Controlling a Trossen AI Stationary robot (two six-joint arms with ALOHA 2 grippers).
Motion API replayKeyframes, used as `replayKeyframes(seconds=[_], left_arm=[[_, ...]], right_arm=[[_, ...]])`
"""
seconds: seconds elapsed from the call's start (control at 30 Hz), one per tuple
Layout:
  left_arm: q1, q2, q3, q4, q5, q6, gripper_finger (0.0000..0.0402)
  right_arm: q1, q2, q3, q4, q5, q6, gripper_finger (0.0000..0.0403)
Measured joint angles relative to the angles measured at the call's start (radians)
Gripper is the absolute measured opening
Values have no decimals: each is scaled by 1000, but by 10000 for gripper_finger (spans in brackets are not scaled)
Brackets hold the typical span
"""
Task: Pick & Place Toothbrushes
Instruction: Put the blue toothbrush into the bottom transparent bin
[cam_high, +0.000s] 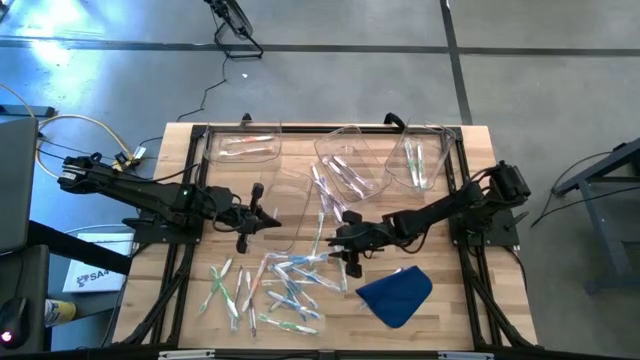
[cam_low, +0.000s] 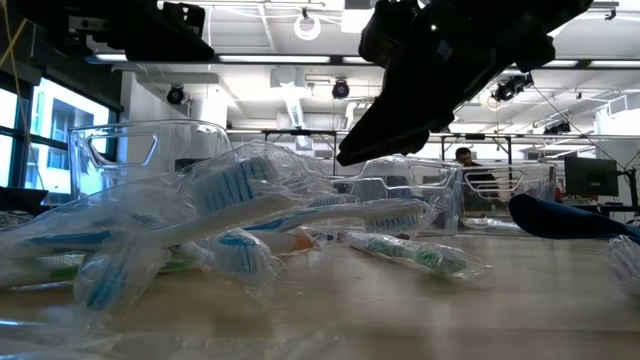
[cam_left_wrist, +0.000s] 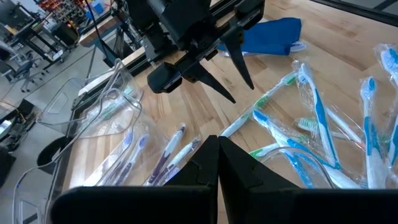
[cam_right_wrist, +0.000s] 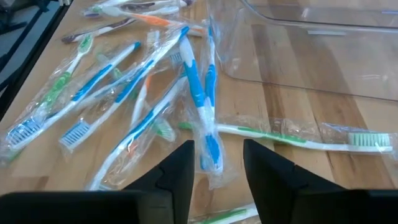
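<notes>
Several wrapped toothbrushes (cam_high: 285, 285) lie scattered on the wooden table's near middle, whitish with blue, green and orange accents. My right gripper (cam_high: 346, 262) hangs open just above the pile's far right edge. In the right wrist view its fingers (cam_right_wrist: 186, 165) stand on either side of the lower end of a blue toothbrush (cam_right_wrist: 200, 93) that lies flat on the wood, apart from it. My left gripper (cam_left_wrist: 217, 142) is shut with nothing in it, over the table's left middle (cam_high: 272, 222).
Clear bins stand along the far edge (cam_high: 245, 148) (cam_high: 350, 165) (cam_high: 420, 160), each with a few brushes inside. Another clear bin (cam_high: 295, 210) sits between the two grippers. A blue cloth (cam_high: 395, 295) lies near the front right. A green toothbrush (cam_right_wrist: 298, 138) lies beside the right gripper.
</notes>
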Motion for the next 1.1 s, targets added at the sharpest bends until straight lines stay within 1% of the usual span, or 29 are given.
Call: replayKeyframes(seconds=[0.3, 0.4, 0.6, 0.73, 1.1], left_arm=[[0, 0, 0, 0, 0, 0, 0], [0, 0, 0, -1, 0, 0, 0], [0, 0, 0, -19, 0, 0, 0], [0, 0, 0, -44, 1, 0, 0], [0, 0, 0, -56, 0, 0, 0]], right_arm=[[0, 0, 0, 2, 1, 6, 133], [0, 29, 0, 39, 12, 5, 133], [0, 130, -2, 112, 15, 3, 133], [0, 162, -1, 139, 1, 3, 133], [-4, 170, -1, 158, -43, 3, 133]])
